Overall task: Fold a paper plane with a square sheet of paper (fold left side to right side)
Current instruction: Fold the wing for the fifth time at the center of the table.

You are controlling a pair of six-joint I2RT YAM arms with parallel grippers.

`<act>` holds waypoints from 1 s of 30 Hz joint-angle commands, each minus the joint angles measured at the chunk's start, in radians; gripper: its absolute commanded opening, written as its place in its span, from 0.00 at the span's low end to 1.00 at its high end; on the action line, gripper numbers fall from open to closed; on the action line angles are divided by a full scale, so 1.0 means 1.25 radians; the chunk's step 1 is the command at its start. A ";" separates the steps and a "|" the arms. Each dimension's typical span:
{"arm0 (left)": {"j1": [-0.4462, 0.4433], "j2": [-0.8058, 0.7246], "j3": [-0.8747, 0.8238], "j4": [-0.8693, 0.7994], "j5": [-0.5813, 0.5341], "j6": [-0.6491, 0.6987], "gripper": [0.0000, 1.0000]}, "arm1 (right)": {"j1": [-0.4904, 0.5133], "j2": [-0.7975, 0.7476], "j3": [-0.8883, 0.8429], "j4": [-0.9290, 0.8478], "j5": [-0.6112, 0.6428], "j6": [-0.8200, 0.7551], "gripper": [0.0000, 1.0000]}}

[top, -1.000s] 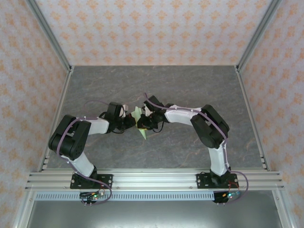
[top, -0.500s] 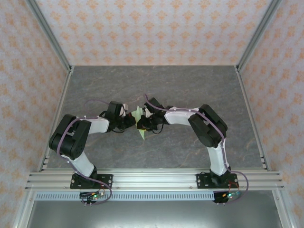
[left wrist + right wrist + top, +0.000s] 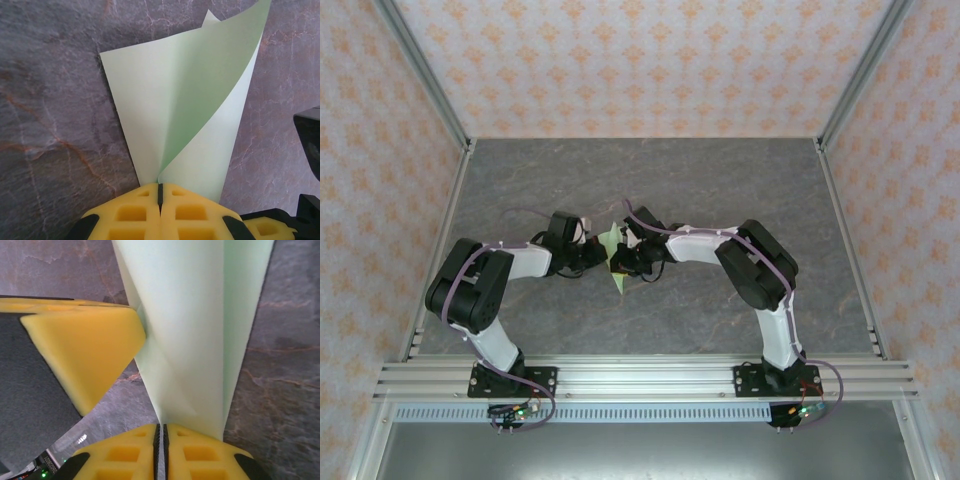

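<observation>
The left claw (image 3: 160, 189), yellow foam pads on black fingers, is pressed together at the bottom centre of the left wrist view. It is clamped on the narrow end of the thin pale green sheet of paper (image 3: 150, 100), with only a dark seam between the pads. The paper fans out from the pinch toward the top of the frame. One flap curls over to show a deeper green face, its tip at the upper right. The right claw (image 3: 160, 432) has the same yellow pads and is slightly open at the paper (image 3: 200, 315) at the bottom centre of the right wrist view. From there the sheet runs up to the top edge as a tall pale strip with a lengthwise fold. A big yellow pad (image 3: 85, 350) of the left claw sits at the left of that frame, touching the paper's edge. In the top view the left claw (image 3: 592, 257) and the right claw (image 3: 620, 263) meet at the centre of the grey marbled table (image 3: 720, 190). The paper (image 3: 610, 240) is between them, with a pointed end toward the lower frame. It is too small there to tell whether it rests on the table.
</observation>
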 commanded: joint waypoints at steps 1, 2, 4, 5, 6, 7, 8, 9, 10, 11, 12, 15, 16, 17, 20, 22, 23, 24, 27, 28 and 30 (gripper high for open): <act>-0.001 0.007 0.023 -0.019 -0.024 0.010 0.00 | 0.003 0.025 -0.026 -0.104 0.048 -0.010 0.12; -0.001 0.001 0.026 -0.026 -0.029 0.015 0.00 | 0.003 0.025 -0.030 -0.112 0.054 -0.011 0.11; -0.001 -0.017 0.029 -0.053 -0.041 0.026 0.01 | 0.003 0.027 -0.035 -0.122 0.064 -0.006 0.09; -0.001 -0.028 0.031 -0.065 -0.046 0.033 0.01 | 0.003 0.028 -0.038 -0.125 0.067 -0.004 0.08; -0.001 -0.043 0.034 -0.083 -0.053 0.042 0.03 | 0.003 0.031 -0.039 -0.126 0.069 -0.002 0.08; -0.001 -0.057 0.038 -0.100 -0.062 0.049 0.04 | 0.003 0.033 -0.040 -0.126 0.069 0.000 0.08; -0.001 -0.069 0.041 -0.115 -0.069 0.056 0.06 | 0.003 0.035 -0.039 -0.127 0.071 0.001 0.08; 0.000 -0.082 0.046 -0.134 -0.079 0.064 0.10 | 0.003 0.038 -0.039 -0.128 0.068 0.002 0.08; 0.000 -0.093 0.048 -0.145 -0.084 0.069 0.13 | 0.003 0.039 -0.038 -0.128 0.070 0.004 0.07; 0.000 -0.104 0.050 -0.159 -0.087 0.075 0.16 | 0.003 0.041 -0.037 -0.125 0.070 0.004 0.07; 0.000 -0.114 0.052 -0.168 -0.089 0.078 0.19 | 0.003 0.043 -0.037 -0.123 0.068 0.005 0.07; 0.000 -0.138 0.048 -0.172 -0.071 0.076 0.18 | 0.003 0.044 -0.037 -0.115 0.067 0.009 0.07; 0.000 -0.143 0.045 -0.165 -0.060 0.074 0.16 | 0.003 0.044 -0.036 -0.115 0.067 0.009 0.07; -0.001 -0.146 0.039 -0.152 -0.040 0.068 0.14 | 0.003 0.044 -0.036 -0.112 0.066 0.009 0.07; -0.001 -0.132 0.041 -0.114 0.023 0.056 0.08 | 0.003 0.045 -0.036 -0.108 0.064 0.011 0.07; -0.002 -0.110 0.050 -0.091 0.057 0.047 0.06 | 0.003 0.046 -0.035 -0.108 0.063 0.010 0.07; -0.002 -0.098 0.056 -0.078 0.071 0.042 0.05 | 0.003 0.045 -0.035 -0.108 0.063 0.011 0.07; -0.002 -0.084 0.063 -0.071 0.079 0.039 0.04 | 0.003 0.046 -0.035 -0.109 0.063 0.010 0.07; -0.002 -0.046 0.088 -0.068 0.087 0.042 0.03 | 0.003 0.046 -0.034 -0.109 0.064 0.012 0.07; -0.002 -0.033 0.096 -0.067 0.092 0.044 0.03 | 0.003 0.046 -0.033 -0.111 0.063 0.011 0.07; -0.002 -0.005 0.110 -0.061 0.106 0.046 0.03 | 0.003 0.046 -0.032 -0.112 0.063 0.011 0.07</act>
